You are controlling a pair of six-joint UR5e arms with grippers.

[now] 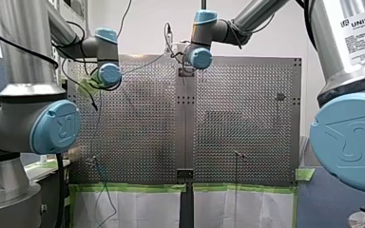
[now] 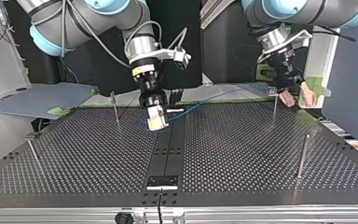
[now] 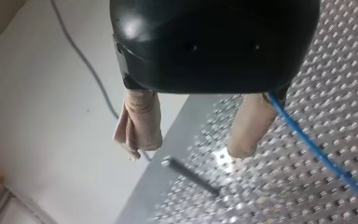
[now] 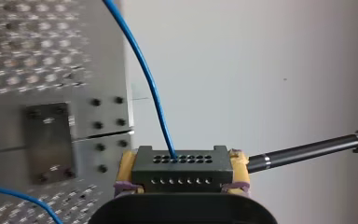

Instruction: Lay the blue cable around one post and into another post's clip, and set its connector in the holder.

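1. Connector (image 4: pixel 181 170), a black block with rows of holes, sits at the near edge of the right wrist view. It is clamped between the yellow pads (image 4: pixel 127 167) of my right gripper (image 4: pixel 182 179), whose body is cut off below.
2. Blue cable (image 4: pixel 142 74) leaves one hole of the connector and runs out of the picture. A second stretch crosses the corner beside the gripper, both ends unseen.
3. Dark post (image 4: pixel 307 151) lies just beside the right gripper, its far end cut off. A bolted plate (image 4: pixel 46 140) sits on the perforated table (image 4: pixel 28 46); cannot tell if it is the holder.
4. Left wrist view: my left gripper (image 3: pixel 189 149) stands wide, beige fingers (image 3: pixel 142 119) apart with nothing between them. The cable comes out from behind the black body beside one finger; contact cannot be told.
5. Thin post (image 3: pixel 191 176) is under the gap, blurred.
6. Top view: the cable spans between both grippers, faint partway.
7. Front view: both grippers hidden behind the wrists, cable too thin to follow.
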